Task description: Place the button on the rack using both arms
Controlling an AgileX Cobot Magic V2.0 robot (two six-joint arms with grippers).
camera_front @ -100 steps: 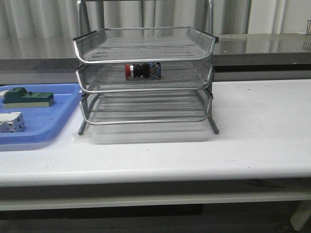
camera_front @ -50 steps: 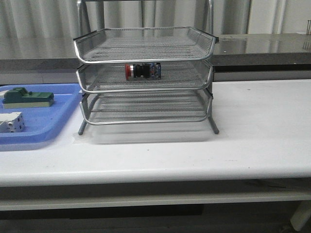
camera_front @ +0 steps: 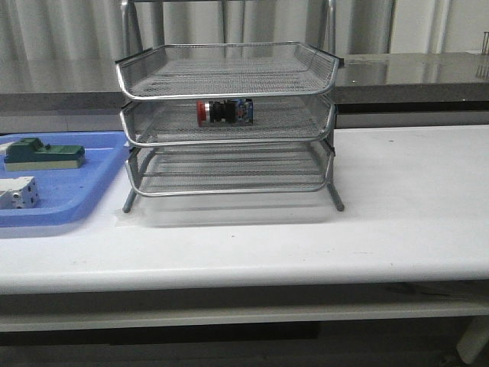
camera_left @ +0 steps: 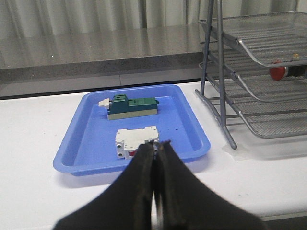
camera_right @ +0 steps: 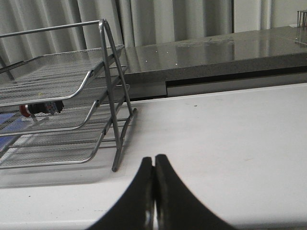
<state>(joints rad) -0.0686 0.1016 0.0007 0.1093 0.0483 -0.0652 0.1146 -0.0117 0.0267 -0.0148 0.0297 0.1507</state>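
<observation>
The button [camera_front: 224,112] lies on its side in the middle tray of the silver wire rack [camera_front: 229,80], red cap to the left. Its red cap [camera_left: 277,72] shows in the left wrist view, and the whole button [camera_right: 42,108] in the right wrist view. Neither arm appears in the front view. My left gripper [camera_left: 157,143] is shut and empty, held back from the table over its near edge, facing the blue tray. My right gripper [camera_right: 154,158] is shut with nothing in it, held back in front of the table's near edge, facing the bare table to the right of the rack [camera_right: 72,96].
A blue plastic tray [camera_front: 92,191] sits left of the rack and holds a green block [camera_front: 42,154] and a white block [camera_front: 17,191]. In the left wrist view the white block [camera_left: 135,140] lies just beyond my fingertips. A grey counter runs behind the table.
</observation>
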